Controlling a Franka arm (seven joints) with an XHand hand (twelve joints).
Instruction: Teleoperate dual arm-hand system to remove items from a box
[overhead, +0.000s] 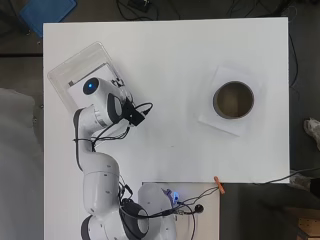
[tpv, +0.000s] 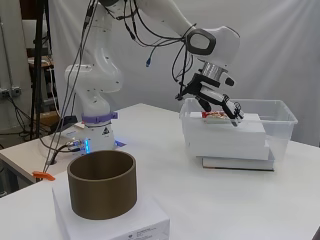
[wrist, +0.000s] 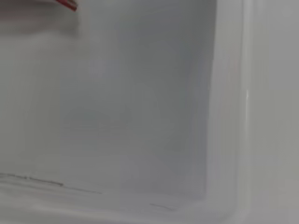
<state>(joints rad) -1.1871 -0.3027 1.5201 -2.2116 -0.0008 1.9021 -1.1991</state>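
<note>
A clear plastic box (tpv: 283, 131) stands on the white table, at the far left in the overhead view (overhead: 75, 62). Inside it lies a white block (tpv: 225, 139). In the side view my hand (tpv: 212, 94) hovers over the box's near end, fingers curled down and open around a small red and white packet (tpv: 214, 116) on the block. The arm hides the hand and packet from overhead. The wrist view shows the box's pale inner wall, with a red corner of the packet (wrist: 67, 4) at the edge.
A brown cylinder (overhead: 217, 100) (tpv: 102, 186) stands on a flat white box (tpv: 127, 225) at the table's right side in the overhead view. An orange clip (overhead: 219, 184) lies at the table's near edge. A thin pale slab with a dark edge (tpv: 237, 163) lies under the white block in the clear box.
</note>
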